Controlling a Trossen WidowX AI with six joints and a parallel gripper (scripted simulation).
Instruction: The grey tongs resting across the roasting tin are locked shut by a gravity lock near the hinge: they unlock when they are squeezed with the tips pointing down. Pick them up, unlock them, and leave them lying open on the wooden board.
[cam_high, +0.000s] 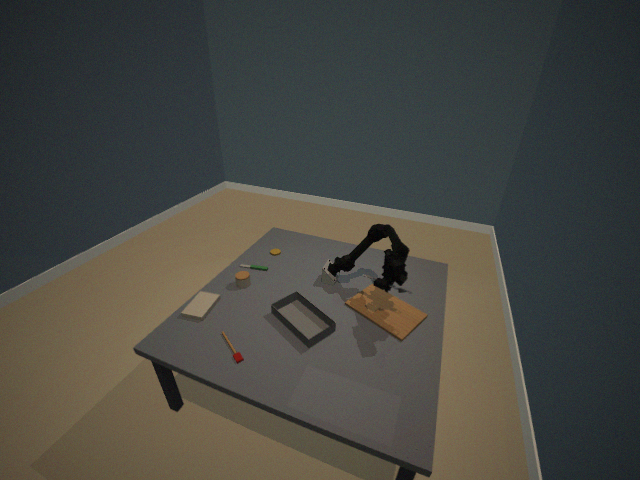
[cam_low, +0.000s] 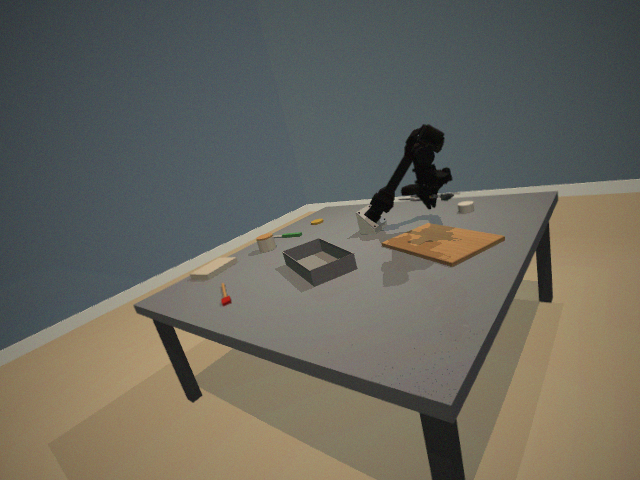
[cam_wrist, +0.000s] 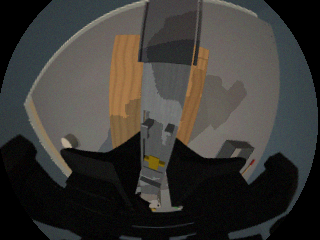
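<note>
"Two black fingers, and what's between them?"

"Grey tongs (cam_high: 401, 289) (cam_low: 447, 196) (cam_wrist: 162, 95) — the gripper (cam_high: 385, 286) (cam_low: 431, 200) (cam_wrist: 155, 131) is clamped on them, one finger against each side."

"So they're off the roasting tin (cam_high: 323, 335) (cam_low: 336, 268) (cam_wrist: 229, 147)?"

"Well off it. They're up in the air with the gripper, and the tin sits apart on the table (cam_high: 258, 320) (cam_low: 336, 315) (cam_wrist: 90, 80)."

"How do they lie in the grip?"

"Lengthwise between the fingers in the wrist view. The broad dark part reaches away past the fingertips, toward the top, and a small yellow piece (cam_wrist: 154, 162) shows back between the fingers. From the outside view they look roughly level, poking out on both sides of the gripper."

"And the wooden board (cam_high: 403, 317) (cam_low: 465, 240) (cam_wrist: 124, 75)?"

"Lower down, lying flat on the table. In the wrist view it shows behind the tongs — they aren't resting on it."

"Lock open?"

"Can't tell; the hinge is too small and dark to read."
</note>
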